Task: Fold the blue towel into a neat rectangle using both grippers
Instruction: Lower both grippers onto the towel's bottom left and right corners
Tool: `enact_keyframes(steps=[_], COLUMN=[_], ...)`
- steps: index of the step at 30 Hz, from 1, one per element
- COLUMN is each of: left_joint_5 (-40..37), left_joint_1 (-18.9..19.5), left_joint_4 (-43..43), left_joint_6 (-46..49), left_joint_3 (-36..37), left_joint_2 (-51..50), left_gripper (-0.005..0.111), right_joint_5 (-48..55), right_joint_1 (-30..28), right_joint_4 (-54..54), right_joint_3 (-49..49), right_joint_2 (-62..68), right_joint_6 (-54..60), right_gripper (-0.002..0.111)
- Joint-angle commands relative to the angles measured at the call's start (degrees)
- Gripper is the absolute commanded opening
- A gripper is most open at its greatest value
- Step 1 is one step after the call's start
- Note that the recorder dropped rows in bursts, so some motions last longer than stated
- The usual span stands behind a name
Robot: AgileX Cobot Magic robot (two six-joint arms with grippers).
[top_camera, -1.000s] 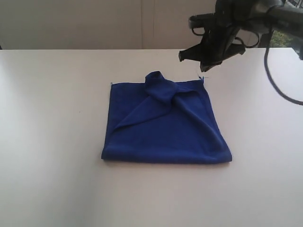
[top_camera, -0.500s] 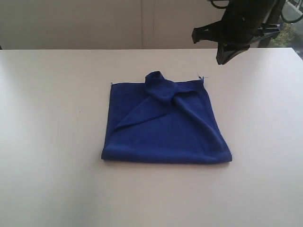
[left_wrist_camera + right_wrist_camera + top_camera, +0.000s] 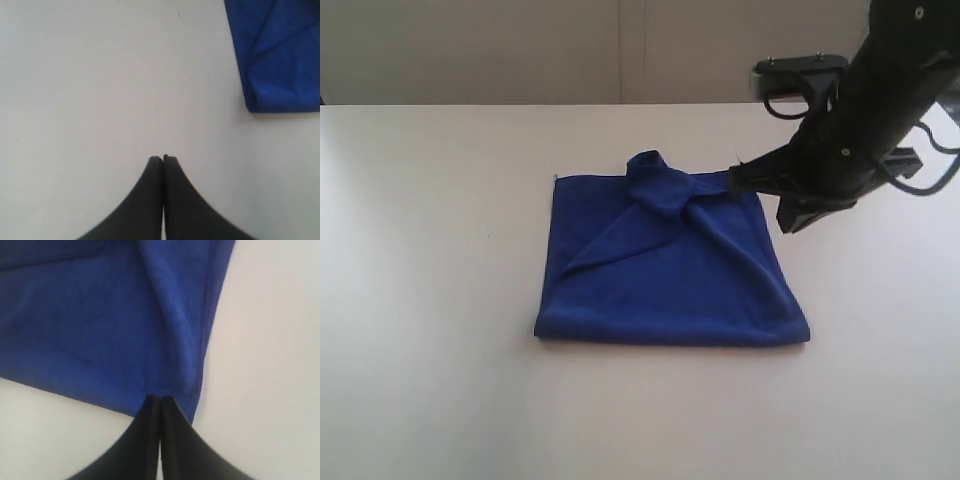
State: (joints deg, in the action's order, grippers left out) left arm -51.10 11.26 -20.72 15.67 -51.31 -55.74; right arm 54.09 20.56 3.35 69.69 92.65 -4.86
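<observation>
On the white table [image 3: 420, 300], beige wall [image 3: 470, 50] behind, lies the blue towel [image 3: 660, 270]; left end effector [image 3: 163, 158], right end effector [image 3: 160, 399] both clenched.

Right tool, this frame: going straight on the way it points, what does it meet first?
The blue towel: the right tool, jaws shut, aims at the cloth close to its hemmed edge near a corner. How much gap remains above the cloth is unclear from these views.
</observation>
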Motion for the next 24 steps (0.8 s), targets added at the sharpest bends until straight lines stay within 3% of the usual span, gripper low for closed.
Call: enact_keyframes(steps=[1, 8, 10, 12, 14, 21, 24], left_joint_5=[-0.7, 0.2, 1.9, 0.2, 1.9, 17.1, 22.1], left_joint_1=[0.2, 0.2, 0.2, -0.8, -4.9, -31.0, -36.6], left_joint_4=[-0.7, -2.0, -5.5, -14.6, -23.6, -23.9, -24.5], left_joint_6=[0.2, 0.2, 1.1, 5.7, 11.3, 9.4, 8.5], left_joint_3=[-0.3, -0.3, -0.3, -0.3, -0.3, -1.0, -3.0], left_joint_2=[0.4, 0.4, -0.2, -2.9, -8.0, -29.1, -35.8], left_gripper=[0.000, 0.000, 0.000, 0.000, 0.000, 0.000, 0.000], right_joint_5=[-4.1, -6.6, -8.9, -11.5, -13.2, -14.4, -14.5], right_joint_1=[0.1, 0.1, 0.1, 0.1, 0.1, 0.1, 0.1], right_joint_4=[-0.3, -0.5, -0.5, 0.0, 2.4, 12.7, 15.8], right_joint_3=[-4.4, -9.2, -11.0, -11.6, -11.5, -11.5, -11.5], right_joint_2=[-0.6, -0.6, -0.5, 0.2, 1.7, 5.3, 6.8], right_joint_6=[0.7, 3.8, 3.8, 3.8, 3.9, 11.1, 13.3], right_gripper=[0.000, 0.000, 0.000, 0.000, 0.000, 0.000, 0.000])
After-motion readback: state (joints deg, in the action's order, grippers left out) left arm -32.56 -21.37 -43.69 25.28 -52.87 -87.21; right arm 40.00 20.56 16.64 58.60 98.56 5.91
